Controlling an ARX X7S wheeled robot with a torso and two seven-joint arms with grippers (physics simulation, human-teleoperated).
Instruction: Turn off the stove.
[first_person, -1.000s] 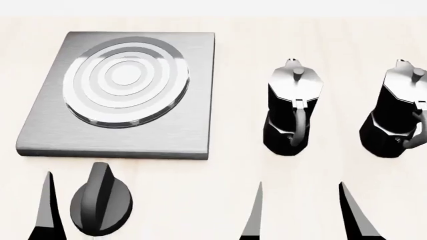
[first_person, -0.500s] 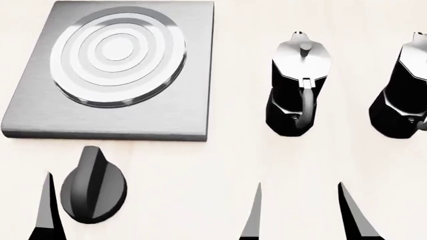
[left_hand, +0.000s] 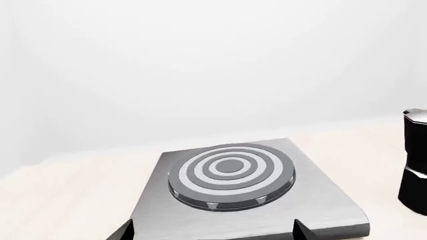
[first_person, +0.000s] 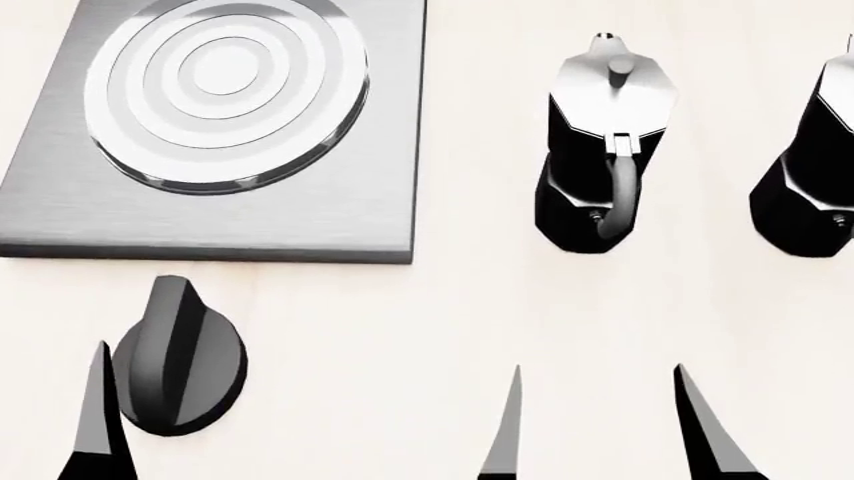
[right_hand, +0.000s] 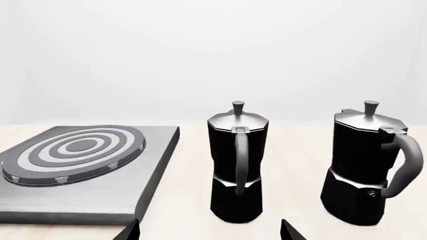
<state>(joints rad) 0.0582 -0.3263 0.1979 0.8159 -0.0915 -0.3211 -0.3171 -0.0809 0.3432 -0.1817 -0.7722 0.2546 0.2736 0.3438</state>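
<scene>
The stove (first_person: 354, 215) is a flat grey metal plate with a ringed burner (first_person: 224, 85), at the far left in the head view. Its round black ridged knob (first_person: 178, 360) stands apart on the table, just in front of the plate. Only one finger (first_person: 96, 420) of my left gripper shows there, just left of the knob. In the left wrist view my left gripper (left_hand: 213, 231) is open, facing the stove (left_hand: 320, 200), with the knob hidden. My right gripper (first_person: 601, 400) is open and empty, short of the moka pots.
Two black-and-silver moka pots (first_person: 601, 150) (first_person: 814, 150) stand upright to the right of the stove. In the right wrist view they (right_hand: 237, 165) (right_hand: 363, 165) stand beyond my open right gripper (right_hand: 209, 230). The light wooden table (first_person: 400, 350) lies between them.
In the head view the stove, knob and pots have slid upward, and the stove's far edge has left the frame. The gripper fingers keep their places in the view.
</scene>
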